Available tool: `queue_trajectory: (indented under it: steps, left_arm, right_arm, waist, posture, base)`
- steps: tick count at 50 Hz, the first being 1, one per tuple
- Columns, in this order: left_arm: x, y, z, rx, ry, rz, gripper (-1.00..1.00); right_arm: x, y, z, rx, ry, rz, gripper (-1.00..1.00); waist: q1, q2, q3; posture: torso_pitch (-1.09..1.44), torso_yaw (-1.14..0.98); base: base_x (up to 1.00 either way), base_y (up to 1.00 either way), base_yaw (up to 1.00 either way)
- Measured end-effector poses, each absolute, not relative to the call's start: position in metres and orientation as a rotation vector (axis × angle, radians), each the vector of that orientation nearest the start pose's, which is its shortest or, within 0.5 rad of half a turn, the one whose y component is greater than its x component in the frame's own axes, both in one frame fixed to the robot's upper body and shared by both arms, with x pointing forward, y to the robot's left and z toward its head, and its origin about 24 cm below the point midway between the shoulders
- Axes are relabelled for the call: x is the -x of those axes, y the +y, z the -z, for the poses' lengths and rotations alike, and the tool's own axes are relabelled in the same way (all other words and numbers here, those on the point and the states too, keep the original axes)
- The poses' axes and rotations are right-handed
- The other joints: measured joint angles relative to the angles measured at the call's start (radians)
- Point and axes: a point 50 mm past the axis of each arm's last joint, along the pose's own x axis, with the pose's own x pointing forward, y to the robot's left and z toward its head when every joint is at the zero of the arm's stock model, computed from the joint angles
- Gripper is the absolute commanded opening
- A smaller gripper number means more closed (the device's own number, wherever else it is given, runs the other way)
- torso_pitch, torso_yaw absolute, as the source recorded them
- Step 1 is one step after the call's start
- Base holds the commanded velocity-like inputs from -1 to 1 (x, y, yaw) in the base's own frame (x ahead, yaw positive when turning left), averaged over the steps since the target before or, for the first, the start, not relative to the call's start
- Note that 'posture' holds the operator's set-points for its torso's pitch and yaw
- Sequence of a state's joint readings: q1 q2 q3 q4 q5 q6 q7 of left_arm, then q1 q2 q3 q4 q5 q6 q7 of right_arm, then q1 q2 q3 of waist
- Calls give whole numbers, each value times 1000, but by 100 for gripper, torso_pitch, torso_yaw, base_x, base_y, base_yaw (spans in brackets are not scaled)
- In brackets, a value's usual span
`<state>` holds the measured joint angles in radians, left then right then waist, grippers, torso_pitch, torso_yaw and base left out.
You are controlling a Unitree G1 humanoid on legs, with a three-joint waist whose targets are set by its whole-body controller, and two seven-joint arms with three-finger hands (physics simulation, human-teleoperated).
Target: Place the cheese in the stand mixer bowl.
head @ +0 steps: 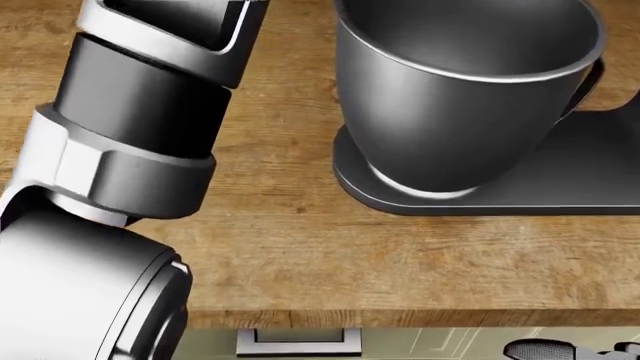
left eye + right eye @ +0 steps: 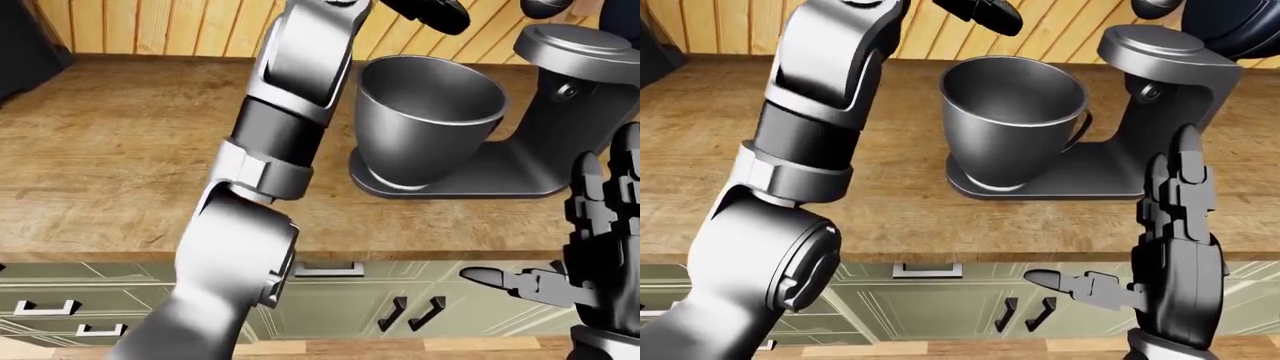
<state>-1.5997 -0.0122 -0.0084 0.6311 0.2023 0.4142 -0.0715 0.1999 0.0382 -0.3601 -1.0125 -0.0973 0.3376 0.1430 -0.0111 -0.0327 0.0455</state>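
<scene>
One steel bowl (image 2: 1015,120) sits on the base of our stand mixer (image 2: 1160,127) on the wooden counter (image 2: 110,165); what we see of its inside shows bare metal, and we cannot see the cheese in any view. Our left arm (image 2: 290,112) rises beside the bowl, its dark fingers (image 2: 980,13) above the rim at the view's top edge; we cannot tell their grip. Our right hand (image 2: 1170,247) stands spread and empty, low before the cabinets (image 2: 970,300).
</scene>
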Motion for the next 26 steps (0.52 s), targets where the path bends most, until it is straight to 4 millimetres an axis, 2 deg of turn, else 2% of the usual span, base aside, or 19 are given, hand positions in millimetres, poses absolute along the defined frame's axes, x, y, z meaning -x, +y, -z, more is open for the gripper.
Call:
queue_trajectory:
  steps: [5,12,26]
  left_arm:
    - [-340,-3,-412,-359,-586,313,100]
    - [-307,-1,-431,-329,-674,336,100]
    - [-266,28,-415,-302,-692,335,100]
  right_arm:
    - [-153,-213,-191,252,-445,307,100]
    - [-153,-212,-191,254,-452,301,100]
    - [-154,-211,-192,255,-458,300,100]
  waist:
    - [0,-1,1]
    - [-3,1,3]
    - [-4,2,11]
  posture:
    - [0,0]
    - [0,0]
    - [0,0]
  base:
    - [0,0,0]
    - [0,0,0]
    - [0,0,0]
